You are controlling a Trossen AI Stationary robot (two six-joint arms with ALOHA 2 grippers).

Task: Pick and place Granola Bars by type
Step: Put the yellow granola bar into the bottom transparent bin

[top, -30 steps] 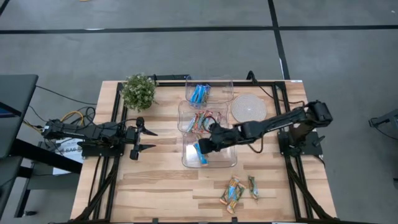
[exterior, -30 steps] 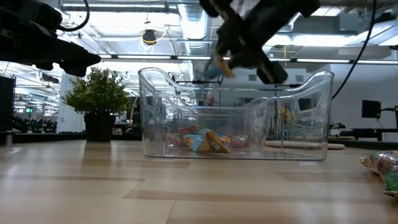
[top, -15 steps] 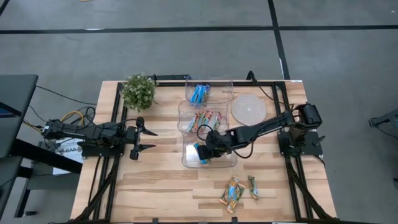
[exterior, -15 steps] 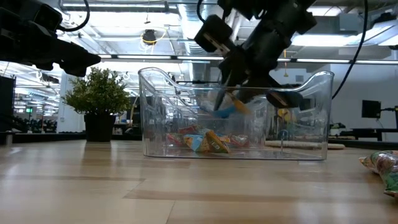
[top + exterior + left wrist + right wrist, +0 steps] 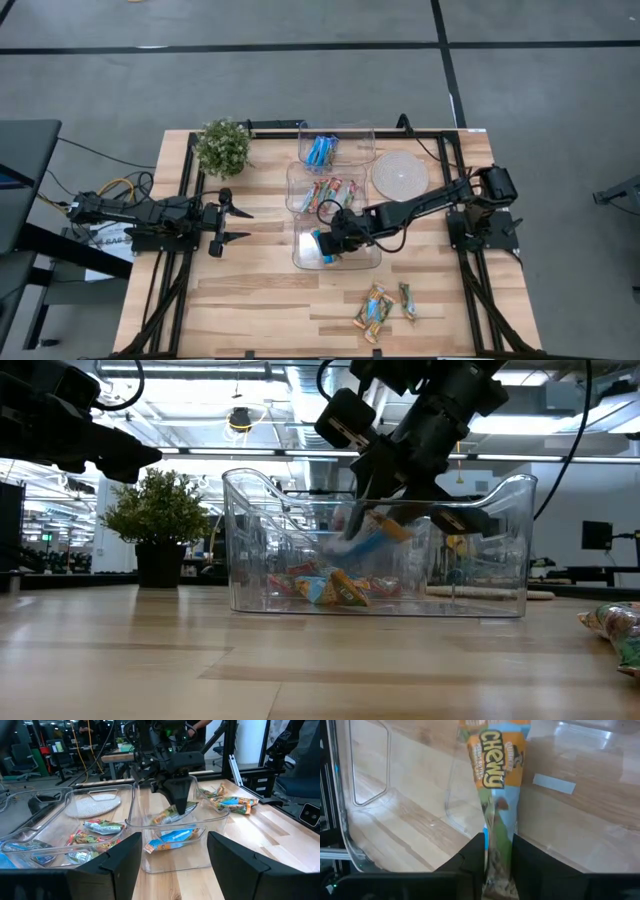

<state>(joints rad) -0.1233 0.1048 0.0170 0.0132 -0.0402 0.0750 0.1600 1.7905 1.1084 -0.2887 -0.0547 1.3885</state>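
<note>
Right gripper (image 5: pixel 400 500): we note it has dropped from above the rim into the near clear plastic tub (image 5: pixel 365 262), so the placing step looks nearly done. Its narrow-set fingers pinch one end of a tan-orange and light-blue wrapped granola bar (image 5: pixel 495 795), which hangs inside that tub just above a second such bar (image 5: pixel 172 836). Fingers appear to be easing. Left gripper (image 5: pixel 232 226): spread wide, empty, beside the tub.

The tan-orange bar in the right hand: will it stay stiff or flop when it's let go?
The bar juts straight out from the right hand without drooping, so it's probably fairly stiff. Its glossy wrapper likely slips easily. It's flat, so it should land without rolling.
</note>
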